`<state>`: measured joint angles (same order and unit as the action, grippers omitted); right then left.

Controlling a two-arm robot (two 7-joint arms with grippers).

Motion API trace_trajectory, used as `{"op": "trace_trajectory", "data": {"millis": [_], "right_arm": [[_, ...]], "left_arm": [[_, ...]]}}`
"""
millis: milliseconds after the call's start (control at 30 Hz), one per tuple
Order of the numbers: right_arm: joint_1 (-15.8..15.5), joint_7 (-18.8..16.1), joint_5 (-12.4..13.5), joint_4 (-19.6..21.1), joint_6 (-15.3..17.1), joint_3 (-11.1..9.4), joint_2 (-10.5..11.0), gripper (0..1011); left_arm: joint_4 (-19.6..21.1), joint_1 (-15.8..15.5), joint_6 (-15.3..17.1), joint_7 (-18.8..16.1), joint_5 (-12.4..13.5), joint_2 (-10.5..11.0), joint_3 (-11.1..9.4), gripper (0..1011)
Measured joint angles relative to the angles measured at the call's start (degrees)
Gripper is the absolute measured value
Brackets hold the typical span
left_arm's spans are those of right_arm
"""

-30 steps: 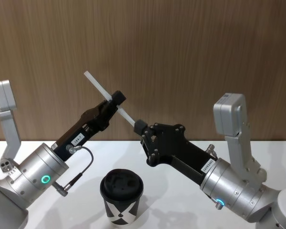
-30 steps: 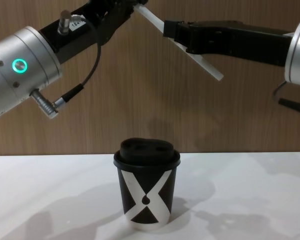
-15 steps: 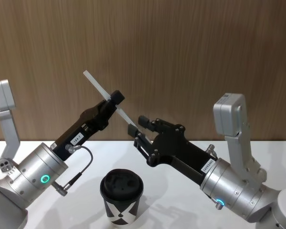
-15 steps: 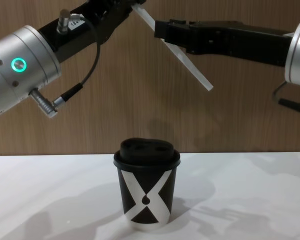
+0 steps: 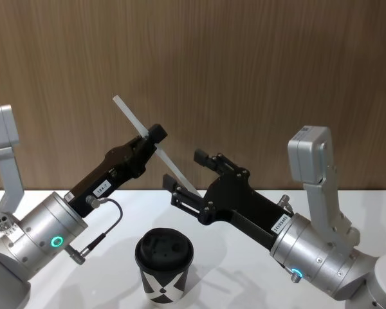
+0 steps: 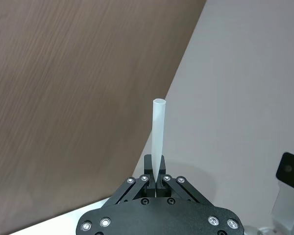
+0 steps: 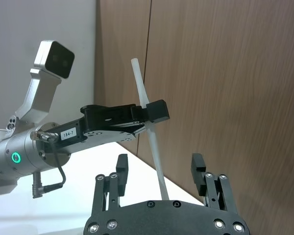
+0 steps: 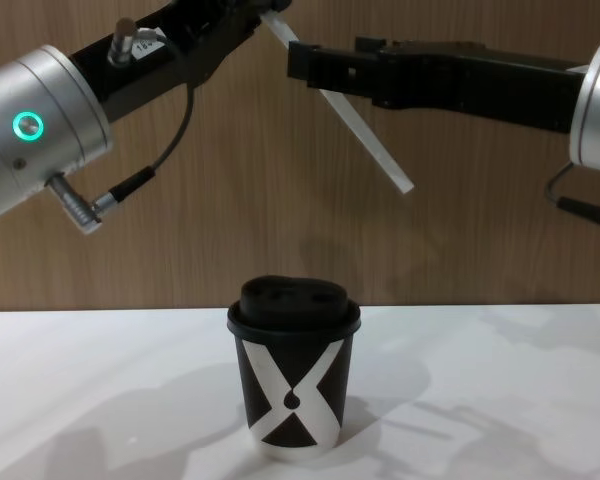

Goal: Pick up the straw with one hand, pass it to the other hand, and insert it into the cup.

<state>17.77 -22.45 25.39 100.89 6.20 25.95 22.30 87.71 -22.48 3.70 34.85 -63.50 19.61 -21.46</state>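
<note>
Tilted white straw [image 8: 365, 134] above lidded black cup [image 8: 295, 385]

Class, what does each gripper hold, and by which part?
Left gripper pinches the thin white plastic straw near its middle; right gripper open, holding nothing.

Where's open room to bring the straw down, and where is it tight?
Bare table flanks the cup on both sides, and the air between it and the straw is open. Crowded up high: the open right gripper straddles the straw beside the left gripper.
</note>
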Motion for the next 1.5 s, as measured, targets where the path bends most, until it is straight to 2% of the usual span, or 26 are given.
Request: {"op": "trace_trajectory", "data": {"millis": [300,500,800,1167,1500], "right_arm": [[-0.07,-0.04,0.00,0.06,-0.11,-0.02,0.11,1001],[-0.47,-0.50,0.02,0.54,-0.41,-0.12,0.80,1001],[-2.17,-1.49,0.49,2.32,-0.68,-1.00,3.43,1001],[-5.61,-1.77,1.61,4.41,-0.69,-3.10,7.03,1001],[-7.22,-1.77,2.13,5.23,-0.61,-4.02,8.50,1001]], "left_arm": [[2.17,-0.38,0.08,-1.66,3.11,2.97,-1.01,5],[3.55,-0.57,0.12,-2.69,5.01,4.74,-1.65,6],[4.89,-0.97,0.15,-3.50,6.68,6.42,-2.47,6],[5.74,-1.42,0.19,-3.88,7.39,7.48,-3.36,6],[6.74,-1.84,0.75,-4.56,8.25,8.72,-4.39,7]]}}
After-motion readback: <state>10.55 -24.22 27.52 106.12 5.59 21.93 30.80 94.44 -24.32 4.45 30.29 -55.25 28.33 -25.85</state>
